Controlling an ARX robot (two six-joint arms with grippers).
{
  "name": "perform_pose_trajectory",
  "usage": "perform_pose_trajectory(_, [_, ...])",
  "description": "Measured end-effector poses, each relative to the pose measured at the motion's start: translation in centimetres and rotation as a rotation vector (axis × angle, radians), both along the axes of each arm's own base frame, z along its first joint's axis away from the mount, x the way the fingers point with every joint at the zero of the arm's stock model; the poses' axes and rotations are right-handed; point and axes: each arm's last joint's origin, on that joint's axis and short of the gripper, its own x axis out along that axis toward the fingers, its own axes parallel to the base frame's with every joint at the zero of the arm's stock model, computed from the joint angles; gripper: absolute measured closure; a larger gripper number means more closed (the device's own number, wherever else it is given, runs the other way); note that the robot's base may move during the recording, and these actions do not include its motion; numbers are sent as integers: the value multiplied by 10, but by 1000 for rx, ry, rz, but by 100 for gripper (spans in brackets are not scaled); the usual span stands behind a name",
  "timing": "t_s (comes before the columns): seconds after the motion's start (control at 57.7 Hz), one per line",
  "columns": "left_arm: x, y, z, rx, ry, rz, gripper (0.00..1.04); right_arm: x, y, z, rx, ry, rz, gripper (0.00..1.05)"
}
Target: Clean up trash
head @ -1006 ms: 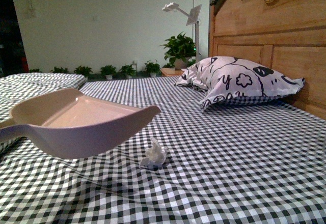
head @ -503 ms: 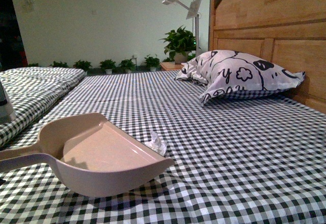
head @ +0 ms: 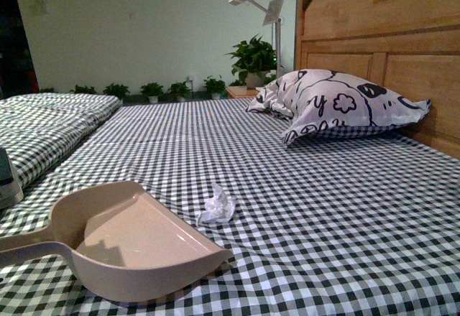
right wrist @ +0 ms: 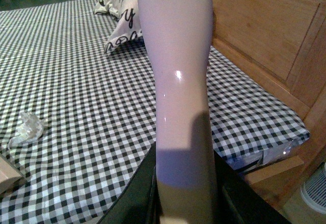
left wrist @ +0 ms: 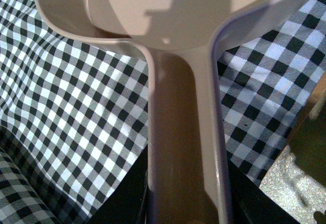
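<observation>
The tissue wad (head: 218, 205) lies out on the checked sheet of the bed (head: 338, 258), left of centre, just beside the dustpan (head: 136, 240) lip. The left jaws clamp the dustpan's handle and the right jaws grip a pale handle (right wrist: 178, 81). Best bet: lip flat on the cloth, gentle sweep.

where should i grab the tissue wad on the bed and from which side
Pinch the raised crumpled peak of the tissue wad, coming down from above: it lies on the flat sheet, apart from the dustpan, with its folds sticking up.
</observation>
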Motion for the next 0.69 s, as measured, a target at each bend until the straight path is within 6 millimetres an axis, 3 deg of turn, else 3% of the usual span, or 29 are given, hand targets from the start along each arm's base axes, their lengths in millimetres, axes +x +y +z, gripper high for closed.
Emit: perform_pose_trajectory(0.694, [19, 2, -8, -8, 31, 9, 78, 0, 0, 0, 0, 0, 0, 84])
